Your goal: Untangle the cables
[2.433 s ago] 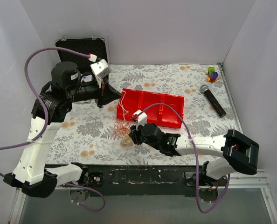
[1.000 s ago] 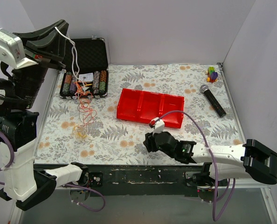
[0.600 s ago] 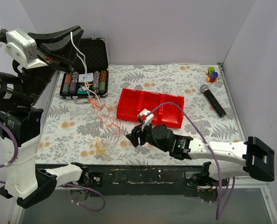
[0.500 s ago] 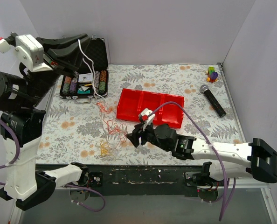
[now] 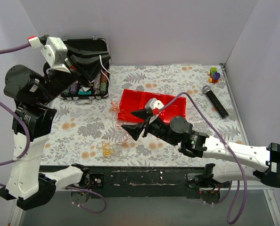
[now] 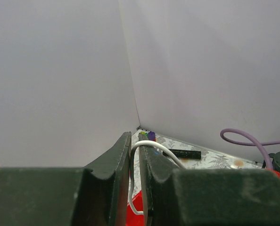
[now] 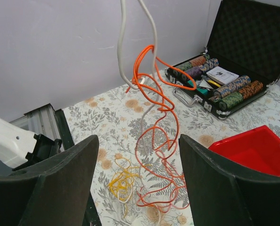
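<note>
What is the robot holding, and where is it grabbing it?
The left gripper pinches the white cable at a bend; the orange cable dangles below. The right gripper holds nothing.

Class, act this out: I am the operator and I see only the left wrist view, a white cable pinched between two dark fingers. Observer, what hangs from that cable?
Observer: An orange cable hangs in loops from the white cable, down onto the table.
Operator: Is there any other cable?
Observer: A yellow cable lies in a small clump on the table, beside the lowest orange loops.
Operator: Where is the right tool?
Observer: The right tool stands open, low beside the hanging loops, holding nothing.
</note>
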Robot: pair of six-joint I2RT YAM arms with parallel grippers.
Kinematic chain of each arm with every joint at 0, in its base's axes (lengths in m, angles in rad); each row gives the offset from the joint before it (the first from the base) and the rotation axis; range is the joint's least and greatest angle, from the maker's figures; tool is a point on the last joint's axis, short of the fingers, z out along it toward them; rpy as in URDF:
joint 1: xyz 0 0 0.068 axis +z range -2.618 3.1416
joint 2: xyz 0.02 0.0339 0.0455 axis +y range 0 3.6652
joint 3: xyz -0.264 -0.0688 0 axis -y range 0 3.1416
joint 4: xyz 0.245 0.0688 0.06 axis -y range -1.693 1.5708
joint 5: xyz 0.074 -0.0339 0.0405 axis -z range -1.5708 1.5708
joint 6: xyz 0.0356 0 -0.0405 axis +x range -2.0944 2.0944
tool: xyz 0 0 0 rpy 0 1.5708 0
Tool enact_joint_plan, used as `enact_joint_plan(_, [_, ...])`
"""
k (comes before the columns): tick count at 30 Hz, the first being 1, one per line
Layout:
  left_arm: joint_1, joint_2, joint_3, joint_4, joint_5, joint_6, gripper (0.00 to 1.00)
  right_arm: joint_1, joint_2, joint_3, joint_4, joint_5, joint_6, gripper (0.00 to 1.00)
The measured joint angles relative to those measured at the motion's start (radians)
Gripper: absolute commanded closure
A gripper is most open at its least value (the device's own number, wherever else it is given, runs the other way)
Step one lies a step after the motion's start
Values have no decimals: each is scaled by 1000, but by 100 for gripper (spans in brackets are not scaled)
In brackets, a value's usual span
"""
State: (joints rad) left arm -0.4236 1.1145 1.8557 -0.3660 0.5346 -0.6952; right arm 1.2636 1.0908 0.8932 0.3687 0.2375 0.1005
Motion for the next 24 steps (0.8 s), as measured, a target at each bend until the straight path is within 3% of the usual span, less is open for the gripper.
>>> enact_joint_plan(16, [0,3,19,-8,50,-42,88,0,150,87,13,23,-95,28])
enact_joint_plan(19, [0,2,20,-10,58,-46,88,0,180,118,29,26,-111,37])
enact_joint_plan(24, [0,0,21,-19,64,-43,89,0,211,133,34,26,-124,61])
